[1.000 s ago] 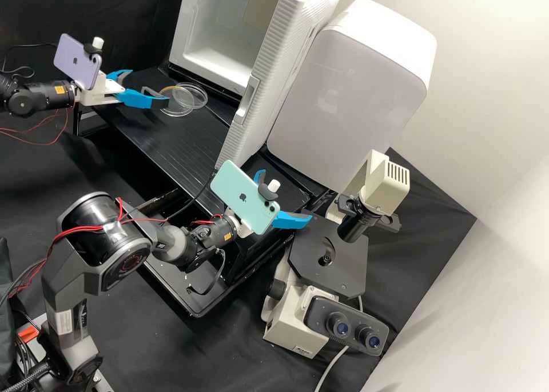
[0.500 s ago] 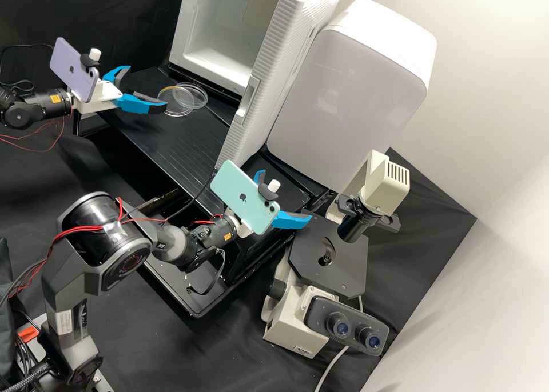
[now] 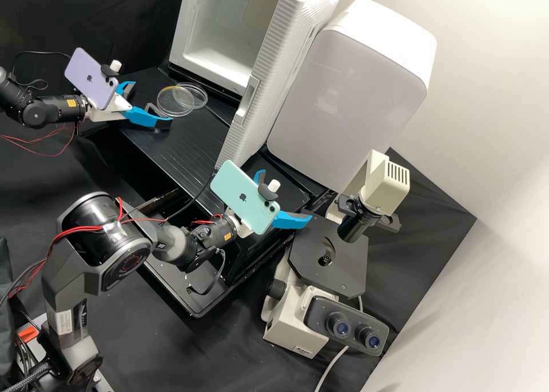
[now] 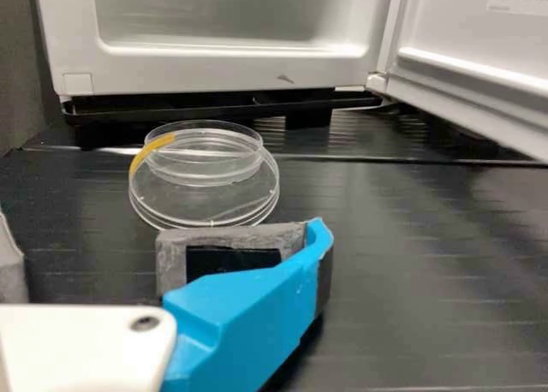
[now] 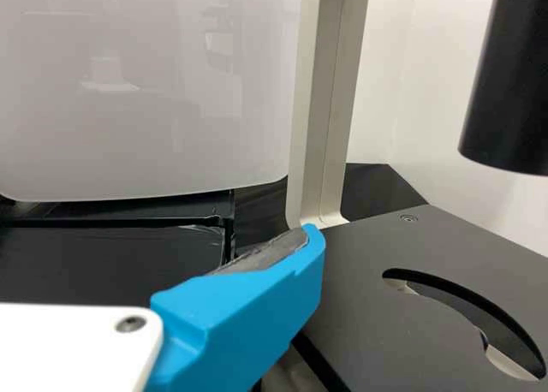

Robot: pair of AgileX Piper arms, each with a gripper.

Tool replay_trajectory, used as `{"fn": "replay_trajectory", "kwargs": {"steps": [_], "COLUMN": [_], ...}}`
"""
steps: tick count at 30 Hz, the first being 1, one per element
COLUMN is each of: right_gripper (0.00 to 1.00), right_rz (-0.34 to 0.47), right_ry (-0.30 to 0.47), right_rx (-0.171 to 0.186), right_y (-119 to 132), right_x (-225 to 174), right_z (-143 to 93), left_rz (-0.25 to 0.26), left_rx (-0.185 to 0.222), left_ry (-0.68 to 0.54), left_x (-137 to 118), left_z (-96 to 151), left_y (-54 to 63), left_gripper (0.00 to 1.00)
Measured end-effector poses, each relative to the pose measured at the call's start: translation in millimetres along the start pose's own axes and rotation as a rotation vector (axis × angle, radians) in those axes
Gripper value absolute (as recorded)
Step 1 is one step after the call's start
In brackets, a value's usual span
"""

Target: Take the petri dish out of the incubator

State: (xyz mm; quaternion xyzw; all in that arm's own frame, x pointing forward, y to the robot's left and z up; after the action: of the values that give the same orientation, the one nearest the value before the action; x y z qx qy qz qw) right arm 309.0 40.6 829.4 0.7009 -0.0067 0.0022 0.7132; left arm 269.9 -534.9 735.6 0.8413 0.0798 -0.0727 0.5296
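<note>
Black cloth (image 3: pixel 143 335) drapes the laboratory around a ribbed black table (image 3: pixel 189 146), where a clear petri dish (image 3: pixel 182 99) lies flat just in front of the white incubator (image 3: pixel 220 26), outside its chamber, with the door (image 3: pixel 274 66) swung open. Over the past second the left hand (image 3: pixel 146 104), at the upper left of the frame, has drawn back from the dish's rim and sunk toward the table. Its lower fingertip now sits just below and left of the dish, apart from it. The dish itself has not shifted. That hand is spread wide and holds nothing. The right hand (image 3: pixel 291 212), at mid-frame beside the microscope (image 3: pixel 329 278), has kept its place, also spread and empty, its finger (image 5: pixel 257 298) near the edge of the microscope's black stage (image 5: pixel 428 272). Each hand's second finger is largely hidden, the left one behind a purple phone (image 3: pixel 91 78) clamped to the wrist, the right one behind a mint-green phone (image 3: pixel 243 196). The incubator's top is cut off by the frame. Up close the dish (image 4: pixel 205 174) shows as two overlapping clear rounds with a yellowish streak on one rim; whether they are base and lid is hard to make out.
</note>
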Motion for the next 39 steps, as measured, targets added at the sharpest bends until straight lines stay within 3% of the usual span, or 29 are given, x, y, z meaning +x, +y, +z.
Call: {"fn": "replay_trajectory", "kwargs": {"steps": [10, 31, 32, 39], "right_gripper": [1.00, 1.00, 1.00, 1.00], "right_rz": [0.000, 0.000, 0.000, 0.000], "right_ry": [0.000, 0.000, 0.000, 0.000], "right_rx": [0.000, 0.000, 0.000, 0.000], "right_y": [0.0, 0.0, 0.0, 0.0], "right_x": [0.0, 0.0, 0.0, 0.0], "right_z": [0.0, 0.0, 0.0, 0.0], "left_rz": [-0.007, -0.030, -0.033, -0.030], "left_rx": [0.019, -0.021, -0.025, -0.039], "left_ry": [-0.007, -0.019, -0.019, -0.024], "left_x": [10.7, 36.2, 36.3, 36.9], "left_z": [1.4, 10.1, 9.8, 8.7], "left_y": [-1.3, 15.5, 15.4, 16.4], "left_gripper": [1.00, 1.00, 0.00, 0.00]}}
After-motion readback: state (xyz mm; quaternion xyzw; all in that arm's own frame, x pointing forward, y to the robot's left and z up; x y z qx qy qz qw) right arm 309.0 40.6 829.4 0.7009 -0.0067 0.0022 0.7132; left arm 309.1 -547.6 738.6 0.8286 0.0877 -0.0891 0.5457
